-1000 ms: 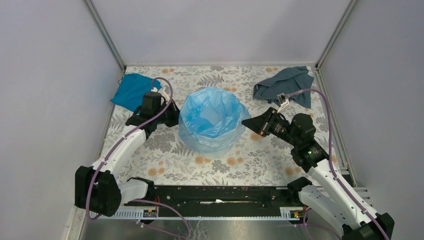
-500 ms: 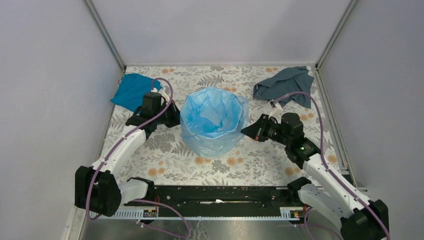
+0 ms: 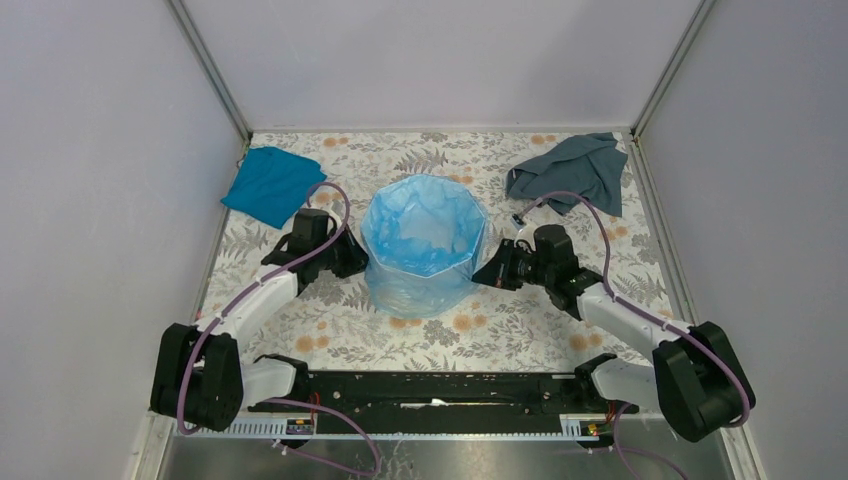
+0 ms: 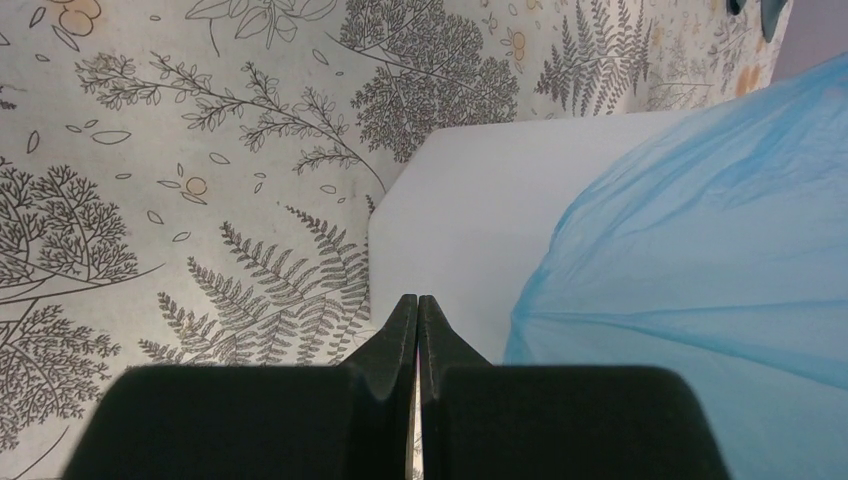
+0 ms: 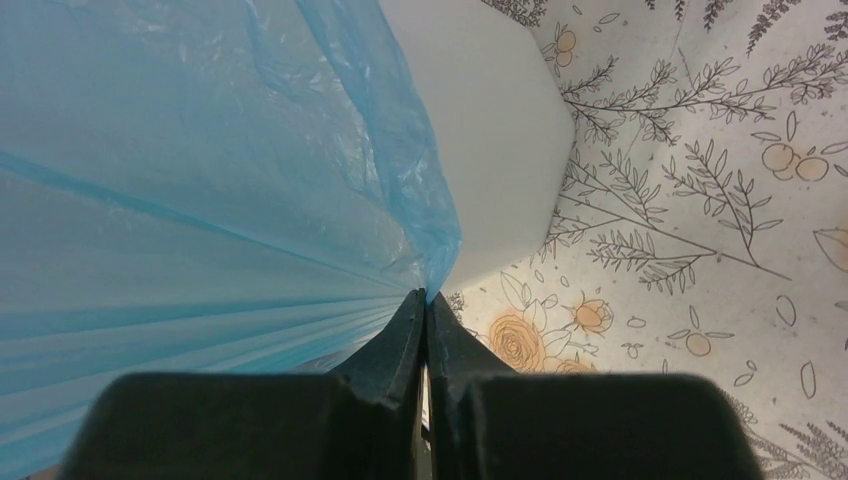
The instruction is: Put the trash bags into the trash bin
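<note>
Right gripper (image 5: 423, 298) clamps bag (image 5: 200, 150) hem at 3 o'clock of bin (image 5: 480, 130), likely tensioning it down the wall. Left gripper (image 4: 417, 302) closed, empty, at 9 o'clock.

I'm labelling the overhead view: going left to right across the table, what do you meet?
teal cloth → left gripper → trash bag → right gripper → grey-blue cloth
</note>
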